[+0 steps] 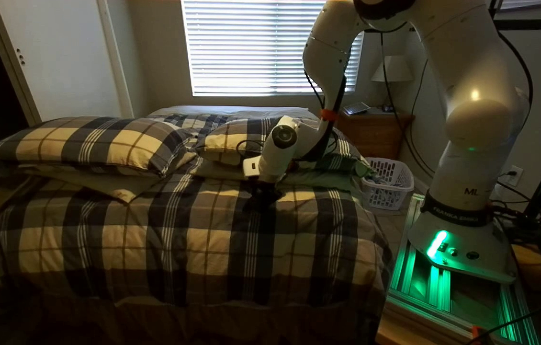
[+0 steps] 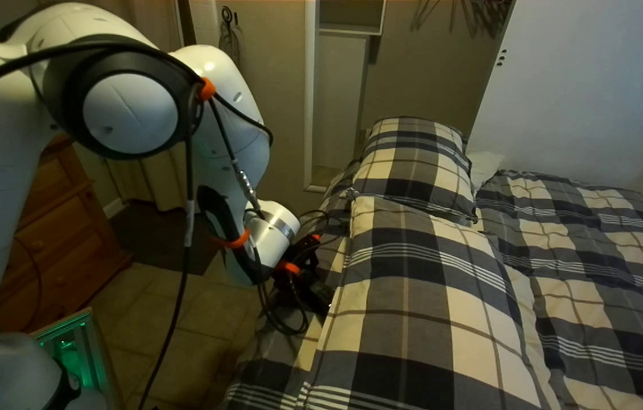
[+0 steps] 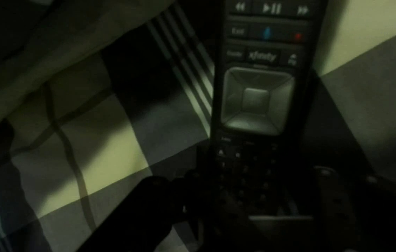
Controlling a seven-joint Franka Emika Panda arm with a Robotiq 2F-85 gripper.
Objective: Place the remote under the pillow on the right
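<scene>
The remote is a dark xfinity control with a silver square pad, large in the wrist view. My gripper has a finger on each side of its lower end and appears shut on it, though the jaws are very dark. In an exterior view the gripper points down just above the bedspread, in front of the right-hand pillow. That flattish plaid pillow is partly hidden by the arm, with green along its lower edge; it is also the near pillow. The remote cannot be made out in the exterior views.
A plumper plaid pillow lies on the left and also shows farther off. The plaid bedspread spreads in front of both. A pale fabric edge crosses the wrist view. A white laundry basket stands beside the bed.
</scene>
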